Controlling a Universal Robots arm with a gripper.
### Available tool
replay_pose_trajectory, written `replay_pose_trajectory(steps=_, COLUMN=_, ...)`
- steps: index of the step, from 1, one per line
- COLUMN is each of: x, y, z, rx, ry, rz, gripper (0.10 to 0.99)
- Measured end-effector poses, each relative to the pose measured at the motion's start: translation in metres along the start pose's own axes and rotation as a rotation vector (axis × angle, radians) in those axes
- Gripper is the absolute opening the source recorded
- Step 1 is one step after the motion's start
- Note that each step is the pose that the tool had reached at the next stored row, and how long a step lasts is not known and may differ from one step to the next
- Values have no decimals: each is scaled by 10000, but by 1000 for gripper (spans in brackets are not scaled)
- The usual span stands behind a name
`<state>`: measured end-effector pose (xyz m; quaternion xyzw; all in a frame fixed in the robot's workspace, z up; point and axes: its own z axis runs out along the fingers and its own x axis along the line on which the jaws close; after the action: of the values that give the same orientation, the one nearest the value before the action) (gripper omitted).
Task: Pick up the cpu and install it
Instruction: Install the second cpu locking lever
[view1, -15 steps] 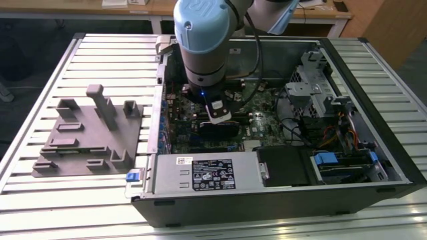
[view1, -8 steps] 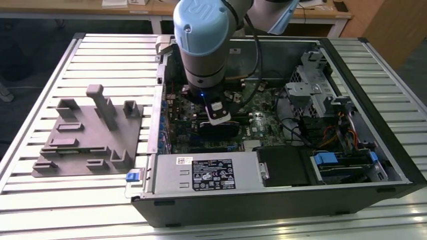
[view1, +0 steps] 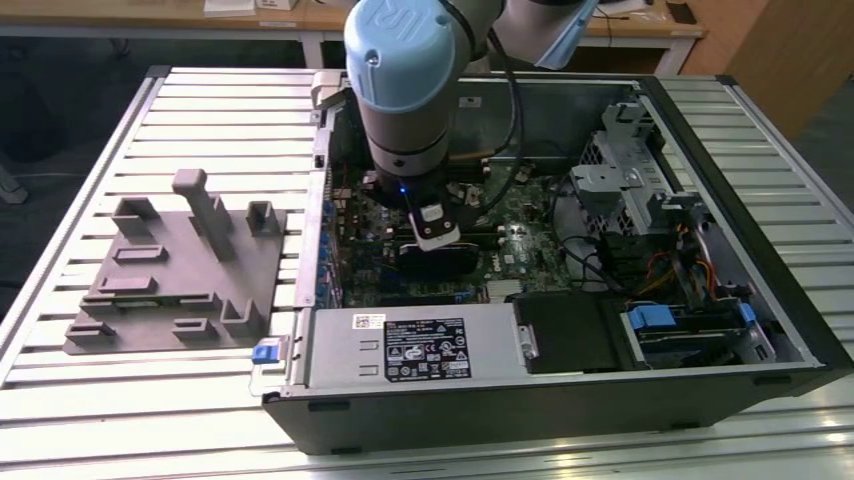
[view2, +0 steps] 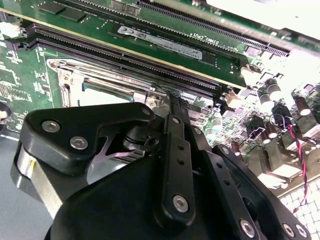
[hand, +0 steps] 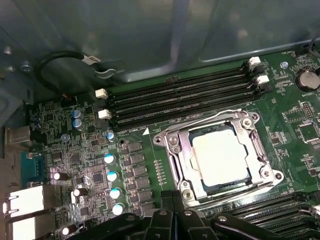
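The claw (view1: 434, 228) hangs inside the open computer case (view1: 747, 300), low over the circuit board (hand: 90, 165) – it is pressed together, and nothing shows pinched in it. In the first wrist view the chip (hand: 220, 152) lies flat in the metal socket frame (hand: 172, 150), its pale silver top facing up and its sides sitting parallel to the frame, apart from the claw. The socket sits between two banks of long black memory slots (hand: 180, 102), near the middle of the board. The case rests on the slatted counter (view1: 200, 110), and a grey fixture (view1: 180, 270) stands on the counter beside the case's edge, on the exterior view's left.

By the look of it the chip is already in its seat, so the seating itself is done. Doing that well meant keeping the chip level on all four corners, with no sideways drag across the contacts beneath, and only straight up-and-down motion close to the socket. The frame's raised edges and the slot latches stand close by – a tilted or sliding claw could catch them or nudge the chip askew.
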<state>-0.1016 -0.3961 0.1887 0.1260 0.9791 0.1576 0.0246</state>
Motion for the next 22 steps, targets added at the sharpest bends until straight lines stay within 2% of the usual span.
replay_pose_trajectory(steps=6, x=0, y=10, z=-21, rx=-11, ry=-3, rz=0, gripper=106)
replay_pose_trajectory(steps=18, x=-5, y=77, z=-225, rx=16, ry=-7, rz=0, gripper=106)
replay_pose_trajectory(steps=20, x=-9, y=85, z=-244, rx=101, ry=-30, rz=-10, gripper=106)
replay_pose_trajectory(steps=22, x=-15, y=90, z=-251, rx=338, ry=-87, rz=-28, gripper=106)
